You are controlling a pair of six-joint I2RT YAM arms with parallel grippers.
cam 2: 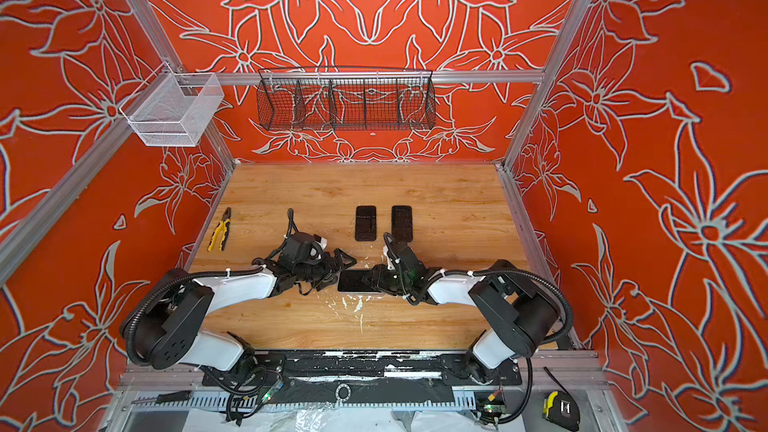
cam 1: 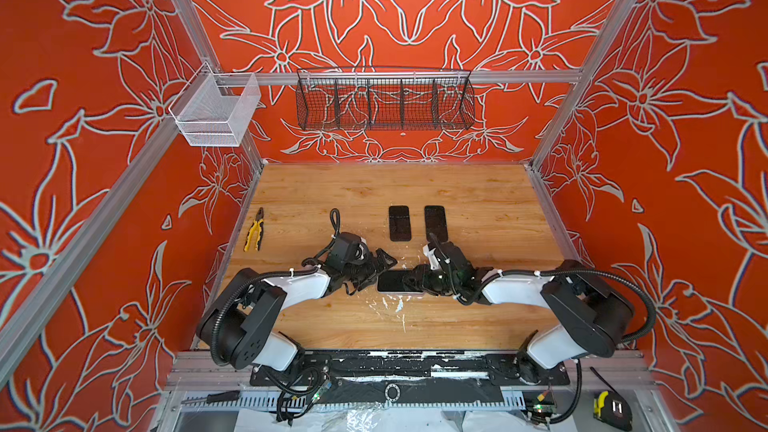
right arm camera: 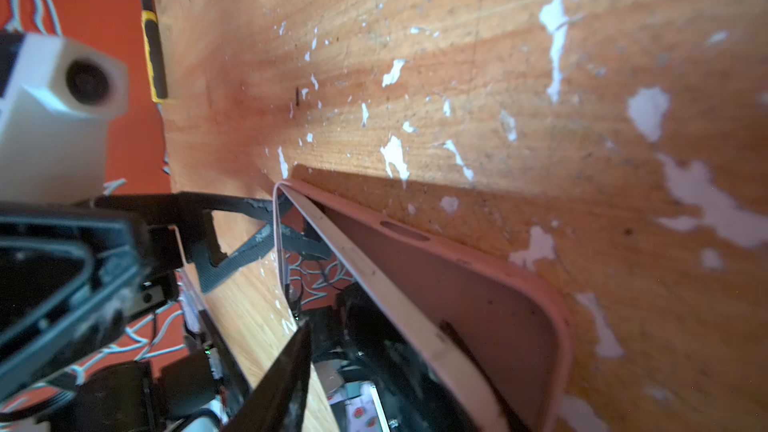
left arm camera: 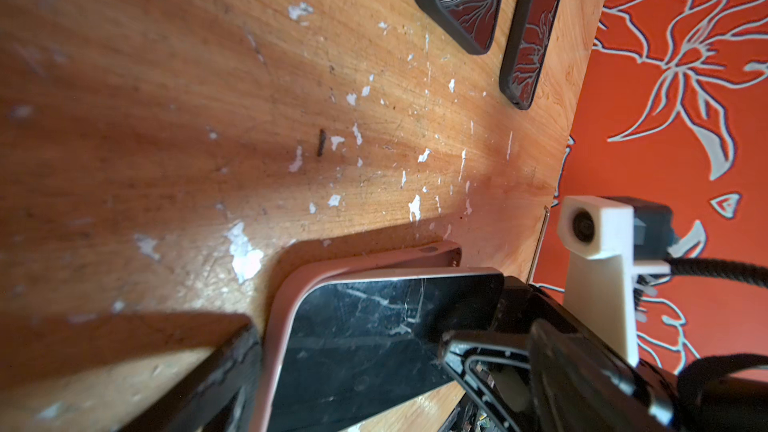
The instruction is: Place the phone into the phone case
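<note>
Phone tilted in case, one end unseated. Left gripper spread beside case; right gripper grip unclear. Uneven push could pop phone out.

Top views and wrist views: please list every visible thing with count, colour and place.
phone: one, black screen, partly seated in the pink case
pink case: one, pink, under the phone, table front middle
black phones: two, black, side by side behind the phone
pliers: one, yellow and black, table left
wire basket: one, black, back rail
mesh basket: one, white, left rail
tape measure: one, yellow and black, front right, off the table
table: one, wood
left gripper: one, black, jaws open, at the case's left end
right gripper: one, black, at the phone's right end
</note>
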